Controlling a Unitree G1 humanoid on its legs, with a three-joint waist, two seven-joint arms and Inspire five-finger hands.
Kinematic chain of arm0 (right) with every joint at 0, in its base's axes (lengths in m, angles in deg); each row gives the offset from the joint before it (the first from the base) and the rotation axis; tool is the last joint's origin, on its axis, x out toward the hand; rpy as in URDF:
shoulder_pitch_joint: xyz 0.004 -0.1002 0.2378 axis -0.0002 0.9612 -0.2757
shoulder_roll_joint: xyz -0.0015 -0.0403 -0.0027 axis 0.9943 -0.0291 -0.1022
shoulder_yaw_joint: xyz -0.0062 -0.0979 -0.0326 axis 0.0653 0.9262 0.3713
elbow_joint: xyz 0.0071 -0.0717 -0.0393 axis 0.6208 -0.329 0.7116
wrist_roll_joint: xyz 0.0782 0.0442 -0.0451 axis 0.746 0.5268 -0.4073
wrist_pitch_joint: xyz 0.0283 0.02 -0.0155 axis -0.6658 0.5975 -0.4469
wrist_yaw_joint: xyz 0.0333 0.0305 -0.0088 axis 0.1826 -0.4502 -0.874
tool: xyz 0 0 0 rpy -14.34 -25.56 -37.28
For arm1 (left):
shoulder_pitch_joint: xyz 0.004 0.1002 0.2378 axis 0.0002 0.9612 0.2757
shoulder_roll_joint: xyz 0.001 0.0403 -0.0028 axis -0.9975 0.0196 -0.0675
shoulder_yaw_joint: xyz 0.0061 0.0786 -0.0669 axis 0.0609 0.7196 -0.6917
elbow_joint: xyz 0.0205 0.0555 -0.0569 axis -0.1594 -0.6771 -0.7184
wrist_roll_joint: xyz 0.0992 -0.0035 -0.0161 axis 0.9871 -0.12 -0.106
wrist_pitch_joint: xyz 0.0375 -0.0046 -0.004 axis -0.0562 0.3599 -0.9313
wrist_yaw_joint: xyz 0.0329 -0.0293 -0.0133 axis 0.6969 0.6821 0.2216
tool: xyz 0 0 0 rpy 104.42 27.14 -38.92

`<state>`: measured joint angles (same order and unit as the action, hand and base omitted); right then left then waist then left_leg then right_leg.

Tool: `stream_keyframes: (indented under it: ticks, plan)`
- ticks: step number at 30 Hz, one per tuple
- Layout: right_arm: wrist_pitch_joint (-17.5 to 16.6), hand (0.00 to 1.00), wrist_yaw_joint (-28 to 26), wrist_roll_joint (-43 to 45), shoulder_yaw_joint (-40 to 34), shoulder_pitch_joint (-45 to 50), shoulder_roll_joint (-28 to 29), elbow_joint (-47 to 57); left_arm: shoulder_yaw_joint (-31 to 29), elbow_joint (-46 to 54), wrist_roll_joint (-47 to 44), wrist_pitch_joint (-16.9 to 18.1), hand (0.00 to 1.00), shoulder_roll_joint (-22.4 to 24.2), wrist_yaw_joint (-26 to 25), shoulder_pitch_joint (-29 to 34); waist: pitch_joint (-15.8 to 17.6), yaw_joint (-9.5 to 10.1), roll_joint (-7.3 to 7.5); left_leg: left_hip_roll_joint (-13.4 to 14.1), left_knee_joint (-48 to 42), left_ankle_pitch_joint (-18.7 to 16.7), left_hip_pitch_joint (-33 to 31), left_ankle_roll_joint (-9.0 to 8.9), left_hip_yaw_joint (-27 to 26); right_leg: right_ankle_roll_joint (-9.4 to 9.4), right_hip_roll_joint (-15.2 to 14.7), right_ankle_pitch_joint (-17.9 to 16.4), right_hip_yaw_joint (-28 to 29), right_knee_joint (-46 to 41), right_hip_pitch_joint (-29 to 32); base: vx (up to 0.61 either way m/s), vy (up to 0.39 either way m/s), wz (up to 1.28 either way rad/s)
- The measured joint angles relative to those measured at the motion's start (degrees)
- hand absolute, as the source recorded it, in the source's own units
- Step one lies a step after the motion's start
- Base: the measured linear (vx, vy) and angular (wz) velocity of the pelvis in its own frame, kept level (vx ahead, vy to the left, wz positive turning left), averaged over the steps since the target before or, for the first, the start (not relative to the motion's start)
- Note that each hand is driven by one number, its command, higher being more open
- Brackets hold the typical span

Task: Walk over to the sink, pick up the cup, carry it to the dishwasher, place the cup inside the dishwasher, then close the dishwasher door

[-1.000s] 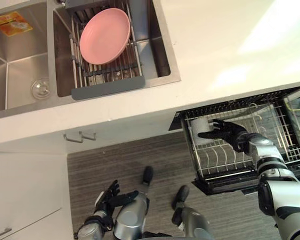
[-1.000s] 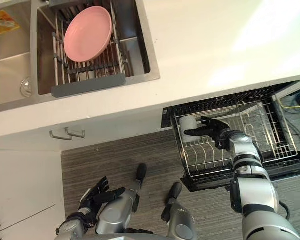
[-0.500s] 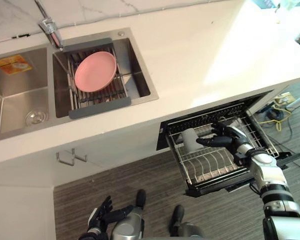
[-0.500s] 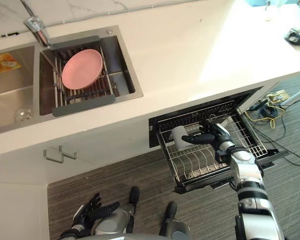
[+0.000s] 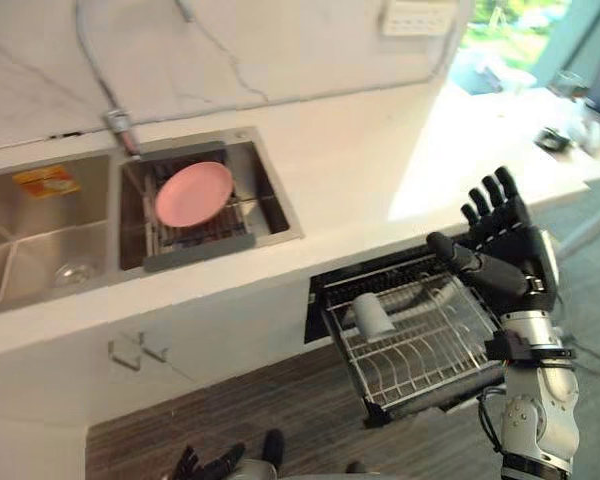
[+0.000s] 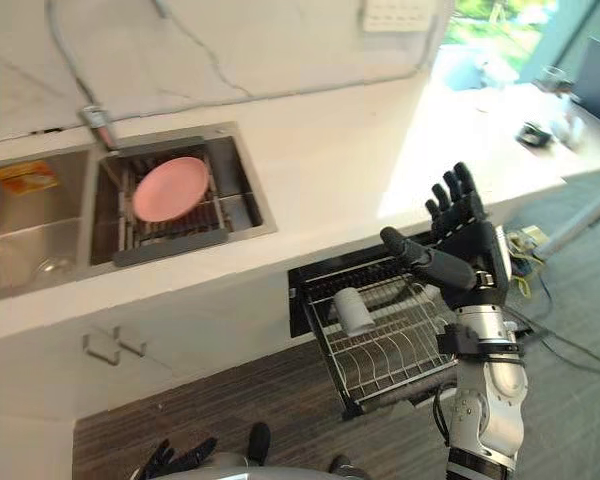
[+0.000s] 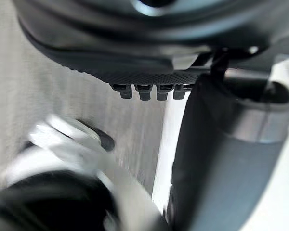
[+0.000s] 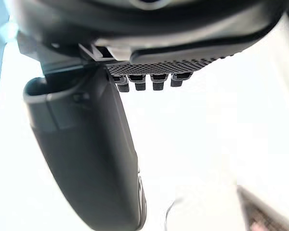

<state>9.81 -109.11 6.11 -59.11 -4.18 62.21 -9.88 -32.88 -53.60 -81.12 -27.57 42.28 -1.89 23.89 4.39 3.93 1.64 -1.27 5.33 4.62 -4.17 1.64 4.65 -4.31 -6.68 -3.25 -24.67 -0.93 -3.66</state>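
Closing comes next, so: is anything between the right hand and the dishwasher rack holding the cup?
Nothing visible. The right hand is open, raised over the rack's right side; the cup sits at the rack's left end, apart from the hand.

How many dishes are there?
2. A pink plate lies on the rack in the sink, and a white cup sits in the pulled-out dishwasher basket. More could be hidden further in.
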Motion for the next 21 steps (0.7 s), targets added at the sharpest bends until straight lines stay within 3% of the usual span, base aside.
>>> stream_keyframes:
  ticks: [1, 2, 4, 5, 7, 9, 13, 15, 16, 18, 21]
  plan:
    - [0.00, 1.00, 0.05, 0.00, -0.38, -0.25, -0.10, 0.03, -1.68, -1.13, 0.02, -0.97, 1.00, 0.02, -0.02, 0.12, -0.66, 0.09, 0.13, 0.40, -0.11, -1.11, -0.62, 1.12, -3.12, -0.07, -0.21, 0.40, -1.38, 0.68, -0.17, 0.02, 0.000, 1.14]
    - [-0.71, 1.00, 0.54, 0.20, -2.18, -0.77, -0.47, 0.15, -5.52, -3.87, 1.29, -2.36, 1.00, 0.28, -0.02, -0.12, -1.34, -0.66, 1.44, 1.23, -3.60, -3.09, -2.51, 3.68, -13.24, -0.39, -2.13, 1.09, -5.15, 2.54, -1.08, 0.08, 0.060, 1.19]
    - [-1.29, 1.00, 2.66, 2.23, -5.41, -1.65, -2.08, -0.53, -10.77, -5.70, 2.93, -4.28, 1.00, 2.25, 0.29, 0.41, -1.15, -1.04, 0.20, 4.60, -15.58, -4.86, -5.02, 3.94, -26.80, -1.16, -3.62, 0.36, -9.70, 0.39, -2.68, 0.12, 0.131, 1.61]
    - [-1.42, 1.00, 3.87, 3.01, -7.93, -1.46, -2.62, -0.84, -11.67, -6.24, 6.37, -5.89, 1.00, 2.81, 0.16, 2.03, -1.76, -1.99, -1.16, 3.74, -15.60, -5.31, -4.39, 3.01, -31.42, -2.17, -4.81, -1.86, -13.40, -2.78, -4.42, 0.08, 0.158, 1.70]
    - [-2.70, 1.00, 4.49, 4.07, -8.52, -1.26, -2.27, -1.56, -10.42, -6.70, 11.46, -7.37, 1.00, 2.52, -0.79, 3.43, -2.59, -3.16, -2.27, 0.88, -8.22, -4.55, -1.00, 2.46, -29.41, -2.60, -6.29, -4.90, -15.72, -7.28, -4.95, 0.05, 0.168, 1.40]
    - [-3.37, 1.00, 4.64, 3.82, -6.81, -1.28, -1.48, -2.95, -7.71, -6.83, 15.55, -10.05, 1.00, 2.48, -2.73, 3.55, -2.24, -3.17, -1.54, -1.82, -1.95, -2.48, 1.44, 2.47, -26.92, -2.09, -8.39, -6.91, -16.16, -11.12, -4.83, -0.05, 0.071, 0.83]
    - [-3.36, 1.00, 6.40, 3.33, -2.38, -1.35, 0.04, -6.65, -3.11, -7.27, 16.74, -14.73, 1.00, 3.54, -3.84, 3.60, -2.16, -2.89, -1.52, -3.24, -0.03, -1.81, 3.65, 2.36, -25.95, -1.72, -11.27, -7.10, -14.33, -17.68, -4.22, -0.01, 0.047, 0.34]
    - [-3.36, 1.00, 6.99, 3.34, -0.72, -1.13, 0.38, -7.10, -1.91, -6.89, 16.27, -15.99, 1.00, 3.47, -3.95, 3.58, -1.93, -3.26, -1.15, -3.81, -0.02, -2.28, 4.49, 3.03, -24.77, 0.46, -12.86, -7.05, -11.83, -23.24, -2.96, 0.07, 0.024, 0.27]
    - [-3.39, 1.00, 7.12, 3.31, -0.30, -1.02, 0.53, -7.09, -1.54, -6.54, 16.28, -16.52, 1.00, 3.22, -3.95, 3.58, -2.12, -3.58, -1.45, -3.71, -0.04, -2.37, 4.60, 3.15, -23.75, 3.33, -12.35, -7.42, -7.54, -25.78, -1.33, 0.06, -0.006, 0.59]
    - [-4.16, 1.00, 8.51, 1.98, -0.08, 0.82, 0.95, -6.53, -1.42, -6.19, 15.86, -18.09, 1.00, 0.70, -3.78, 2.26, -2.17, -5.69, -1.36, -3.11, -0.17, -2.59, 4.44, 3.52, -18.04, 1.96, -4.56, -10.33, 8.01, -26.01, 0.93, 0.08, -0.060, 1.05]
    - [-4.52, 1.00, 10.20, 1.55, -0.08, 1.81, 0.98, -4.43, -1.42, -6.33, 15.89, -19.90, 1.00, -1.28, -3.58, 1.57, -2.71, -6.22, -0.59, -3.43, -0.40, -2.15, 4.69, 2.93, -15.32, 2.41, 1.17, -10.41, 15.16, -18.24, 2.83, 0.13, -0.098, 0.65]
